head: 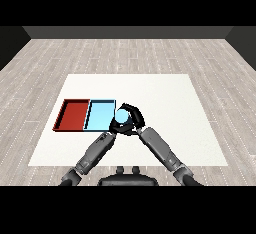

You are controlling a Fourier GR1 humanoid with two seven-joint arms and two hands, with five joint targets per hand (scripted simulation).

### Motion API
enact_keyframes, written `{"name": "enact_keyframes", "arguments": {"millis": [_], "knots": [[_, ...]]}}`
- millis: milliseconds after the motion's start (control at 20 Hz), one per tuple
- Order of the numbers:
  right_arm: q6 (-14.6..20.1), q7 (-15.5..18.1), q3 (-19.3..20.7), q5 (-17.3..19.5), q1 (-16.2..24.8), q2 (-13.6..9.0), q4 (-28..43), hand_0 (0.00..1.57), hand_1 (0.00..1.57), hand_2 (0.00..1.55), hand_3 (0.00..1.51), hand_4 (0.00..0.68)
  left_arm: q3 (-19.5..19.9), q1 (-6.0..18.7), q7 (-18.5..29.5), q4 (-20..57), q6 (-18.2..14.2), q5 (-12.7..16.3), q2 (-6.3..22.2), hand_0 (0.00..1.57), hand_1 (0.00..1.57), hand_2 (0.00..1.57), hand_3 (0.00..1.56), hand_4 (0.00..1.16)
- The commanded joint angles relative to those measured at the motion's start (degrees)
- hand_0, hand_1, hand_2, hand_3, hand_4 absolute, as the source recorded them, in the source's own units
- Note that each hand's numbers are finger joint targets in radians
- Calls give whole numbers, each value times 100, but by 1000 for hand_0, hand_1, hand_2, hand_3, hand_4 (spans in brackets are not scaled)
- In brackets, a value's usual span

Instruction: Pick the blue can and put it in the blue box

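Holding a blue can [122,116] in its right hand [134,118], a robot reaches over a white table [165,123] beside two trays.

The can sits just off the right edge of the light blue tray [100,115], near the middle of the table and a little toward its left side; whether it rests on the table or is lifted cannot be told. The right hand's black fingers and thumb curl round the can from the right. The left hand [114,128] lies just below the can, close to the blue tray's near right corner, and its fingers cannot be made out. The red tray [72,114] lies touching the blue tray's left edge, toward the table's left edge.
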State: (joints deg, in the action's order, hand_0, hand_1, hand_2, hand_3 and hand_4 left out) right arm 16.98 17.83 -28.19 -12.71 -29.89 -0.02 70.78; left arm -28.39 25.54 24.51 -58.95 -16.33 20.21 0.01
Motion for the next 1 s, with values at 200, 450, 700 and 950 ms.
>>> {"name": "enact_keyframes", "arguments": {"millis": [200,450,700,950], "knots": [[-96,-163,-154,-110,-237,0,39,1450,1450,1457,1391,595,-92,407,-244,558,-885,-933,3,449,449,560,406,277],[547,172,-1022,-321,-104,-3,-12,1453,1453,1464,1397,599,-596,534,-950,382,-1228,-1893,348,210,210,304,0,298],[343,495,-734,-721,-478,-7,-525,1451,1451,1454,1397,610,-154,239,-343,-260,-1468,-686,16,699,699,797,535,714],[322,2,-646,-611,-512,-6,-186,1438,1438,1454,1393,600,-71,191,-212,72,-1320,-676,12,732,732,822,636,671]]}}
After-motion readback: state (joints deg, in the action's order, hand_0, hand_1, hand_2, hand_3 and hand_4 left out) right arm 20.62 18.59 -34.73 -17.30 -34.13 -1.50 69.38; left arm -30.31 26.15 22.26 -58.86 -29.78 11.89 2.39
